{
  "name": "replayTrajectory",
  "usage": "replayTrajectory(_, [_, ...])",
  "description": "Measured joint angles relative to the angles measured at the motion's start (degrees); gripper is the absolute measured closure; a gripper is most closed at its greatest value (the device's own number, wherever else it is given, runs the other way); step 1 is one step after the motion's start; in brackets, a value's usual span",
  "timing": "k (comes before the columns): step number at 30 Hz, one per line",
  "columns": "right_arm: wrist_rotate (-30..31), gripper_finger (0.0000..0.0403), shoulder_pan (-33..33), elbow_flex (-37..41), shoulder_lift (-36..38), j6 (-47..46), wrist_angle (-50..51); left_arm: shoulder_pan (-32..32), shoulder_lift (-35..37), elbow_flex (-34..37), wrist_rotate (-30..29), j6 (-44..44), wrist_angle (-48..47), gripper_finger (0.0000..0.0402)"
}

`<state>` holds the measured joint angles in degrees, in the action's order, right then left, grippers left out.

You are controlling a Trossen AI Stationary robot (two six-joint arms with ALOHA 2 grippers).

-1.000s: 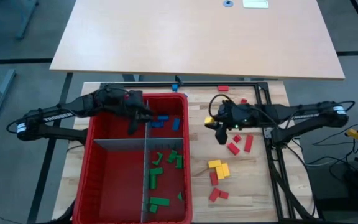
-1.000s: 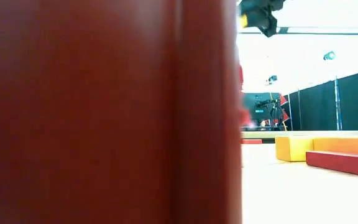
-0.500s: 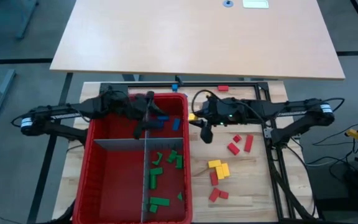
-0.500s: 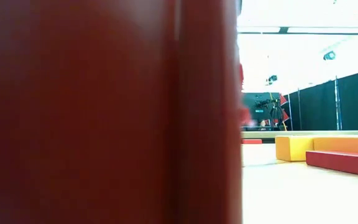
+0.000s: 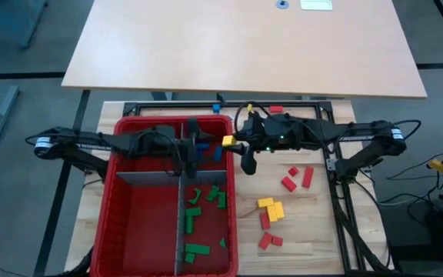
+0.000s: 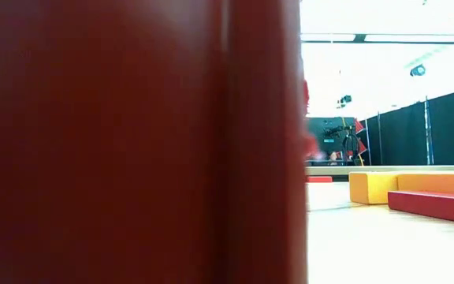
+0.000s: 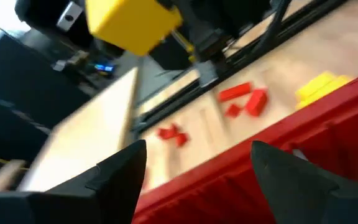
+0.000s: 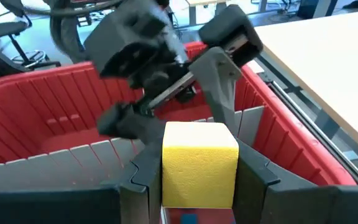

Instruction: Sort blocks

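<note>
Right end effector (image 8: 199,180) pinching yellow block (image 8: 200,163) at red bin (image 5: 137,231) edge, left end effector (image 7: 194,165) spread

Red bin (image 5: 121,223): moulded plastic, ribbed walls, slight sheen; inside it, grey divider panels (image 5: 146,179), matt plastic, slotted.
Yellow block (image 8: 199,163) between right gripper (image 8: 197,177) fingers, over bin's rim: smooth, matt faces, crisp edges, plastic by look.
Right gripper fingers (image 8: 257,180): dark matt plastic.
Left gripper (image 7: 197,171) fingers: same dark matt finish.
Tabletop (image 5: 314,223) beside bin: pale wood, butcher-block strips, satin.
Frame (image 5: 337,208) at tabletop's edge: black metal bars.
Desk (image 5: 244,46) beyond bin: smooth light laminate, matt.
</note>
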<state>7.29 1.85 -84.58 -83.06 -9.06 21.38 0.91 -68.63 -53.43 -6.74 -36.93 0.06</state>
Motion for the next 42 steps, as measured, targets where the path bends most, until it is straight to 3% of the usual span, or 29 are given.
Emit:
replayTrajectory(6, [0.0,0.0292,0.0,-0.5,0.1,0.1,-0.7,-4.2,-2.2,0.0,-13.1,-10.6,7.0,0.0127])
replayTrajectory(9, [0.0,0.0292,0.0,-0.5,0.1,0.1,-0.7,-5.6,-2.9,0.0,-16.4,-15.9,10.9,0.0127])
replayTrajectory(25, [-0.3,0.0292,-0.4,-0.4,0.1,0.2,-0.7,-9.5,-3.3,0.0,-17.8,-24.0,20.4,0.0128])
replayTrajectory(42, [-3.0,0.0292,-0.8,-0.4,-0.5,0.2,-3.9,-9.5,-4.3,0.0,-15.0,-23.9,24.4,0.0128])
